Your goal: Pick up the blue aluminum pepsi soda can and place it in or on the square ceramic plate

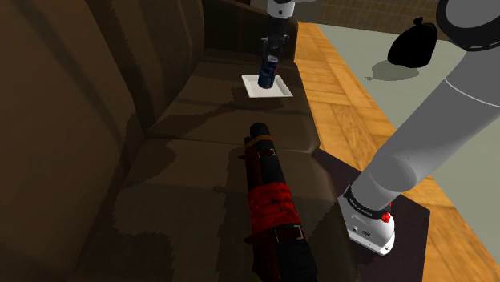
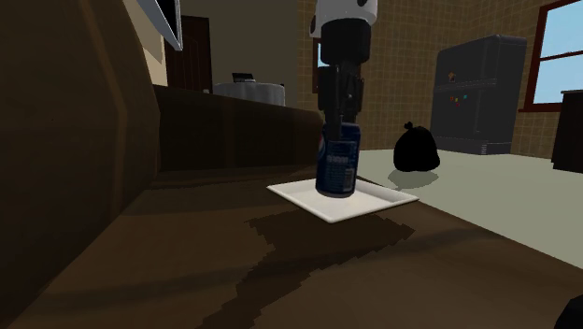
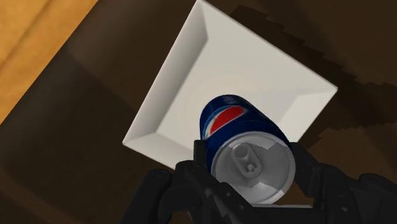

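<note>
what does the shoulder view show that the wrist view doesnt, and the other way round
Shoulder, not wrist: the white arm, a long black-and-red bundle lying on the brown sofa, and a black bag on the floor beyond.
Wrist, not shoulder: the silver lid with its pull tab, and the red, white and blue logo.
Both: the blue can clasped in the pincer over the white square plate, plus some wooden floor.

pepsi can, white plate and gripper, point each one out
pepsi can (image 2: 338, 166), second exterior view, blue side wall
white plate (image 3: 184, 89), wrist view, bare sloping rim
gripper (image 2: 342, 120), second exterior view, between fingertips clasping the can's top
</note>
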